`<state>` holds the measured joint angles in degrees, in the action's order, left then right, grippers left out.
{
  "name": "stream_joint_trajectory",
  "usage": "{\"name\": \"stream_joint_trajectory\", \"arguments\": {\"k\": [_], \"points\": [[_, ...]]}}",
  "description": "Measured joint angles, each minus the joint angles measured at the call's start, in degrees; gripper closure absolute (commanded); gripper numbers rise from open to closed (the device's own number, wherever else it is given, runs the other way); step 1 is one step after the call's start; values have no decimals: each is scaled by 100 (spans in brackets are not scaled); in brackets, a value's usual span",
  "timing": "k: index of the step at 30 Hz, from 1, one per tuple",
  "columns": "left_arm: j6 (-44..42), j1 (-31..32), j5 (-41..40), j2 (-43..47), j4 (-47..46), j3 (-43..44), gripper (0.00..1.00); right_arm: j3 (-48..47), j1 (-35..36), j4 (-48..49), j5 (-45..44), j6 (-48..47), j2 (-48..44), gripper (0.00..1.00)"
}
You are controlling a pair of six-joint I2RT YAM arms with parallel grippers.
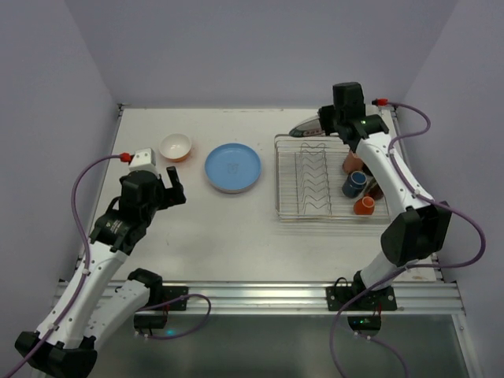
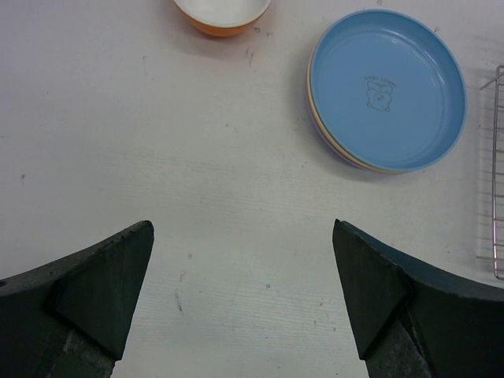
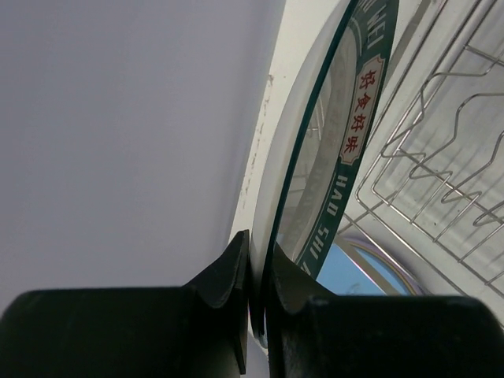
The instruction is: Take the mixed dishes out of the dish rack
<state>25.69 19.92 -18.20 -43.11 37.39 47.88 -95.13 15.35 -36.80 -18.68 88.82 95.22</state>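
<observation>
- Currently the R gripper (image 3: 256, 303) is seen clamped on the rim of the dark-rimmed white plate (image 3: 346, 134). The plate is held on edge, w/ red characters shown on its green band.
- From the top view, that plate is held at the far-left corner of the dish rack (image 1: 331, 177), close to the table's far edge. Whether it touches the wires cannot be told.
- The dish rack is set on the right half of the table (image 1: 197, 244), toward the far-right corner. Zigzag dividers are seen running down its middle.
- Three mugs are seen along the rack's right side, partly hidden by the R arm (image 1: 386, 169): a brownish mug (image 1: 352, 161) farthest, a blue mug (image 1: 354, 185) in the middle and an orange mug (image 1: 365, 205) nearest.
- The L gripper (image 2: 240, 291) is held w/ its fingers (image 2: 102, 291) wide apart. Only table top is seen between them, toward the left edge.
- The blue plate (image 2: 386, 87) is laid flat on top of a stack, between bowl and rack, just beside the rack's left side. Yellow and lilac rims are shown beneath it.
- The orange bowl (image 1: 176, 146), white inside, is set upright left of the stack and apart from it, toward the far-left corner.
</observation>
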Motion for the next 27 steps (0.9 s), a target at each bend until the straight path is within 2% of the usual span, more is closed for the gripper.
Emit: {"name": "stream_joint_trajectory", "arguments": {"k": [4,6,9,14,17,20,23,27], "points": [[0,0,-7,31,2,0,0,505,4,632,131,-570,-448,100],[0,0,-33,68,4,0,0,964,46,1257,295,-1237,-782,100],[2,0,-98,175,7,0,0,1794,245,2249,570,-2828,-1451,100],[55,0,-177,264,208,247,0,2273,1692,2903,1248,-6100,-2271,100],[184,0,-101,9,498,1001,0,2308,2922,2758,1523,-8111,-2542,100],[330,2,94,-339,640,2096,0,2712,4076,2688,1193,-9691,-2741,100],[481,2,446,-595,688,2977,0,3407,4859,2680,623,-10845,-2844,100],[579,4,1381,-684,669,3200,0,4382,5781,2673,-212,-12177,-2809,100]]}}
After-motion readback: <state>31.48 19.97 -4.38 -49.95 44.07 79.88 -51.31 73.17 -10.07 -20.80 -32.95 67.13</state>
